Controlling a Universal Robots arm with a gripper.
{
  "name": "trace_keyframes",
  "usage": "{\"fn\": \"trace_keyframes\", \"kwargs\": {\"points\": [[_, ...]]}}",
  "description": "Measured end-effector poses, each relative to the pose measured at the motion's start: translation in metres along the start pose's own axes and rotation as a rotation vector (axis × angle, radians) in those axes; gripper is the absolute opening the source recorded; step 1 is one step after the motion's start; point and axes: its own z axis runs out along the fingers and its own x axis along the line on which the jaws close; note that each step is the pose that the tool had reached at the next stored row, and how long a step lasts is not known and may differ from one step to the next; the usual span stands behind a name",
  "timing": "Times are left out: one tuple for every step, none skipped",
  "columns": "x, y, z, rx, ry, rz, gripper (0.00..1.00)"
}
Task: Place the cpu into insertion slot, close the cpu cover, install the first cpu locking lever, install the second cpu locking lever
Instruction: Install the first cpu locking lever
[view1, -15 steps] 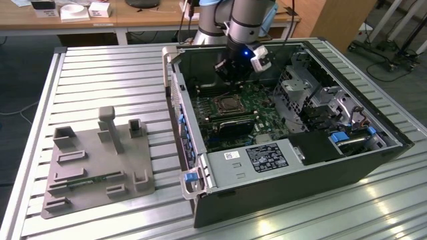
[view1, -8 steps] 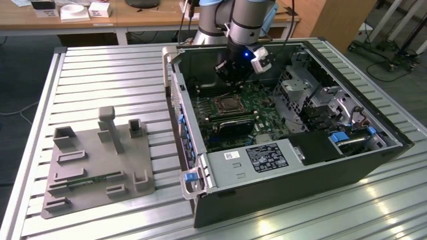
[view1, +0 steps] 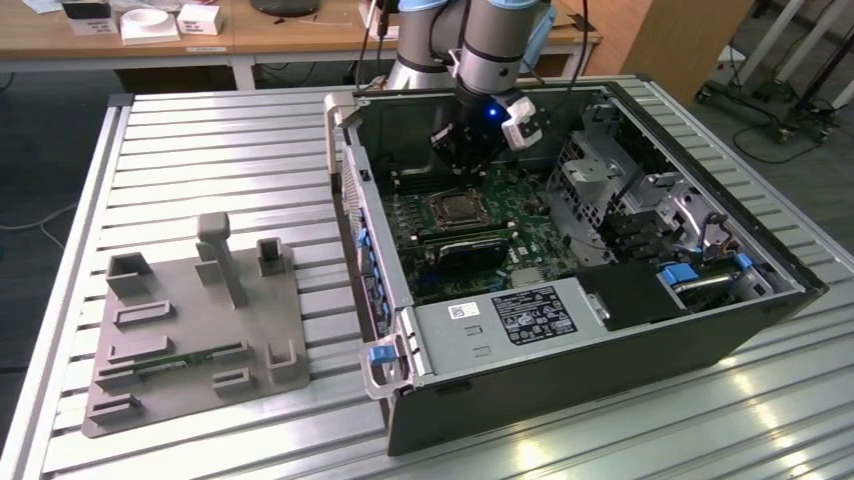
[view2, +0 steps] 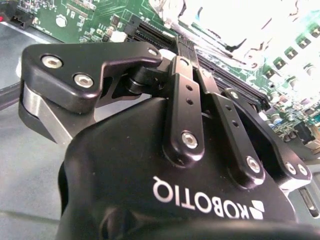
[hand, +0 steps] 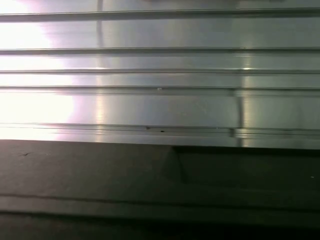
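The gripper (view1: 467, 150) hung above the insertion slot (view1: 457, 210), fingers fully shut; cpu orientation was unreadable.

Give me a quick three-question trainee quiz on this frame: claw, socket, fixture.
1. True or false: in the exterior view the claw hangs inside the open computer case, above the green board.
2. Multiple choice: the grey fixture plate lies where? A) inside the case B) on the slatted table, on the exterior view's left of the case C) on the wooden desk behind.
3. Short answer: which way from the claw does the insertion slot lie in the exterior view?

Key: 1 true. 2 B. 3 Just below it in the picture, nearer the camera, on the green board.
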Motion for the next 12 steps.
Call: {"fn": "trace_keyframes", "kwargs": {"points": [[0.0000,0.0000,0.0000,0.0002,0.0001,0.000,0.10],[-0.0001,0.0000,0.0002,0.0000,0.0000,0.000,0.10],[-0.0001,0.0000,0.0003,-0.0001,-0.0001,0.000,0.10],[-0.0002,0.0000,0.0005,-0.0002,-0.0001,0.000,0.10],[-0.0003,0.0000,0.0005,-0.0002,-0.0001,0.000,0.10],[-0.0006,0.0000,0.0006,-0.0001,0.0000,0.000,0.10],[-0.0009,0.0000,0.0006,0.0000,0.0000,0.000,0.10],[-0.0013,0.0000,0.0007,-0.0001,-0.0001,0.000,0.10],[-0.0015,0.0000,0.0008,-0.0001,-0.0001,0.000,0.10],[-0.0015,0.0000,0.0009,-0.0001,-0.0001,0.000,0.10],[-0.0015,0.0000,0.0010,-0.0002,-0.0001,0.000,0.10],[-0.0016,0.0000,0.0014,-0.0001,-0.0001,0.000,0.10]]}}
